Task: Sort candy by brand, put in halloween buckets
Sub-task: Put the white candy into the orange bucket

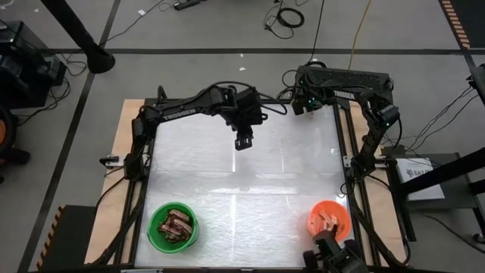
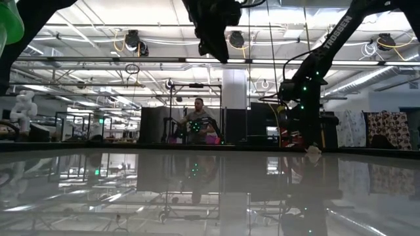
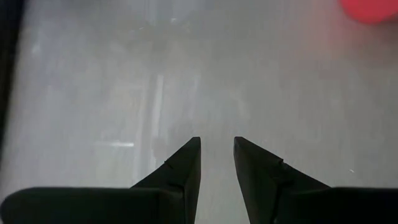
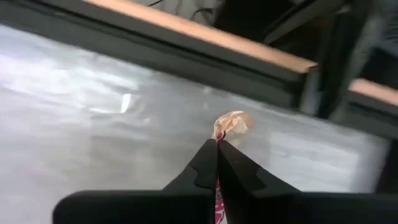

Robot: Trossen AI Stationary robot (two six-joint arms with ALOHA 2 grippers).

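The right gripper (image 4: pixel 217 144) has its fingers clamped together on a pale tan candy (image 4: pixel 231 122), pinching it by one end of the wrapper so most of the piece pokes out past the tips; it sits at the table's far edge, close to the dark frame rail (image 4: pixel 186 59). The left gripper (image 1: pixel 242 141) hangs over the middle of the far half of the white table (image 1: pixel 227 197), its fingers (image 3: pixel 186 165) slightly apart and holding nothing. The green bucket (image 1: pixel 173 227) at the near left holds dark reddish-brown bars, the orange bucket (image 1: pixel 330 218) at the near right holds pale ones. The main risk is that thin grip: a pinch on wrapper alone could slip or tear on a quick swing, dropping the candy near the edge or off the table. The rail beside the gripper leaves little room on the far side, so lifting first looks safer. Towards the orange bucket the table surface lies open, and the left arm is well apart from that path.
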